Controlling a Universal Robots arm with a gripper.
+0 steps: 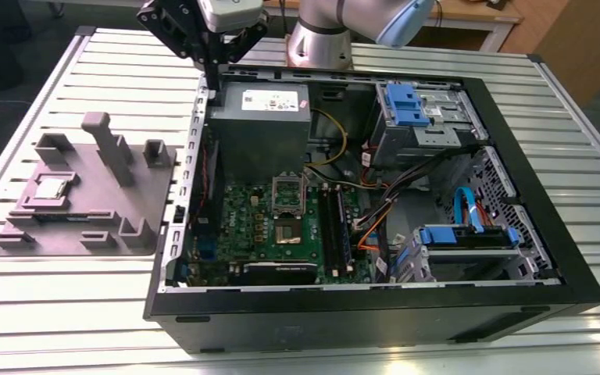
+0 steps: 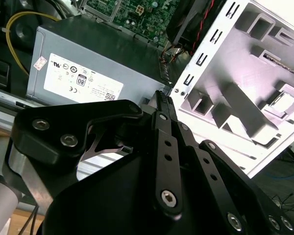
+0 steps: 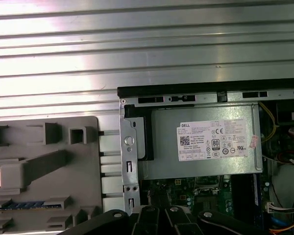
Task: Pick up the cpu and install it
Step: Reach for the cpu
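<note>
My black gripper (image 1: 216, 62) hangs with its jaws closed on nothing, over the far edge of the large open black computer case (image 1: 383, 324). On the exterior view's left lies a grey moulded plastic tray (image 1: 154, 187). The small square silvery cpu (image 1: 50, 187) rests in it, well apart from the gripper.

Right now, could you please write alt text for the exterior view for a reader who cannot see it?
The robot's claw hangs over the far edge of an open computer case, holding nothing. The cpu sits in a grey tray on the exterior view's left, on a slatted metal table.
</note>
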